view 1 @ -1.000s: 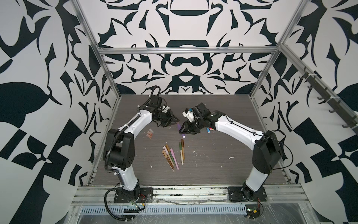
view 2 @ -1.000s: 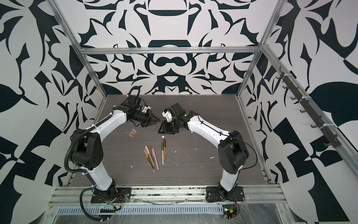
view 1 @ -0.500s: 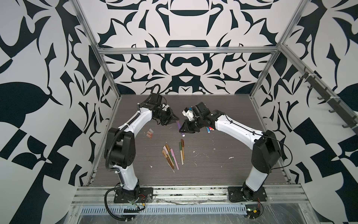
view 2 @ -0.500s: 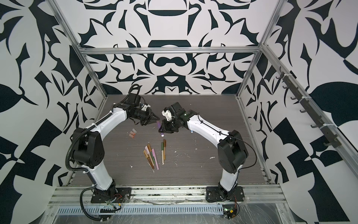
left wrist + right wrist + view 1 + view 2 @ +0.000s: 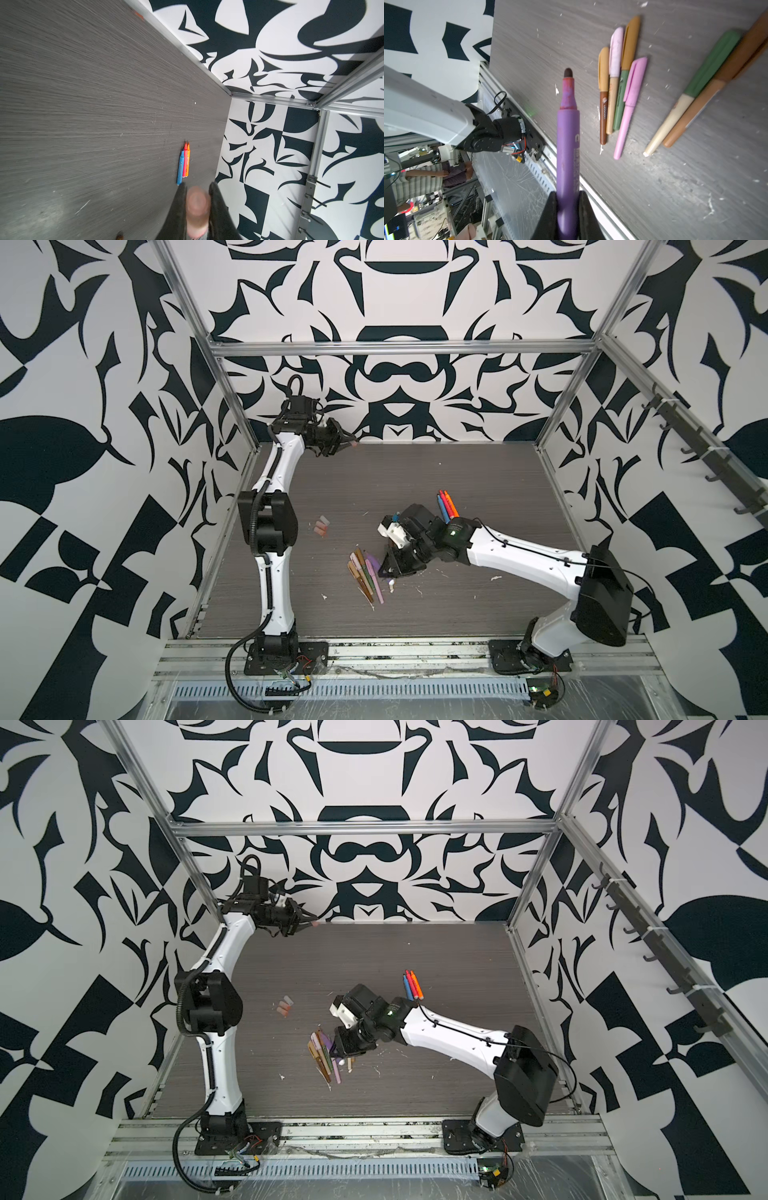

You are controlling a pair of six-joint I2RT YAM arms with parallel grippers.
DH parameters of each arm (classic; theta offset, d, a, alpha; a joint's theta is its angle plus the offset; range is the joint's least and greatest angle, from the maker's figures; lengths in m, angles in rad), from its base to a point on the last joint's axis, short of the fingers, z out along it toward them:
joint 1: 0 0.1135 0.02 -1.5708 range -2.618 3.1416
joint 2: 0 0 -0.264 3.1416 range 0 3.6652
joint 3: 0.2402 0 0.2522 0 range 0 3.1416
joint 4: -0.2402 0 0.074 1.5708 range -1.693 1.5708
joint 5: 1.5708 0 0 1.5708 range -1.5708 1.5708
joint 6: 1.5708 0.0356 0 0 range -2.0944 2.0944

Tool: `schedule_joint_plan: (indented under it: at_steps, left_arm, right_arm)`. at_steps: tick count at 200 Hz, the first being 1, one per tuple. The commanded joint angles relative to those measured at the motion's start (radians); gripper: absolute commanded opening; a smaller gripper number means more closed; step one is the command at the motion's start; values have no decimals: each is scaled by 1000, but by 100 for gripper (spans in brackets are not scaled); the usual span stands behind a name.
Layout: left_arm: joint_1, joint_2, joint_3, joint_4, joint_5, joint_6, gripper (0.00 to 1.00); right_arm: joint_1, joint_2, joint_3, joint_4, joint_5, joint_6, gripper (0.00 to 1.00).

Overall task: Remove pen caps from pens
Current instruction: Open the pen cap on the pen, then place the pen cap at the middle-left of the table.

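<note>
- With left gripper clamped on pink cap, lower close beside loose caps before letting go.
- With right gripper pinching purple pen, lay flat beside uncapped pens.

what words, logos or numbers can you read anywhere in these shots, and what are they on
purple pen: white print along the barrel, blurred; only one mark like "C" can be made out.
tan-capped brown pen: white logo and a line of print, too small to read.
tan-capped green pen: dark print on the barrel, too small to read.
No other text can be read in any view.
</note>
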Motion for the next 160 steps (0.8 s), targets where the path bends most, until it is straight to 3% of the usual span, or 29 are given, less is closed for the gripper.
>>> schedule_joint_plan:
  at_steps: [1, 24, 68, 90, 133, 160]
  left_arm:
    - [-22, -32, -39, -17, -8, -11, 0]
    - [-10, -126, -187, -96, -89, 72, 0]
    - [57, -445, -751, -13, -187, 75, 0]
    - [77, -595, -969, 2, -239, 64, 0]
    - [89, -827, -1207, -50, -412, 31, 0]
    - [111, -860, -1287, -49, -423, 22, 0]
  right_arm:
    - [-48, -10, 57, -15, 8, 3, 0]
    - [-67, 1, 98, -52, 45, -11, 0]
    - [-101, -18, 107, -90, 139, -40, 0]
    - [-116, -20, 113, -121, 187, -51, 0]
    - [-144, 8, 137, -126, 183, -67, 0]
    - [-147, 55, 194, -159, 177, -84, 0]
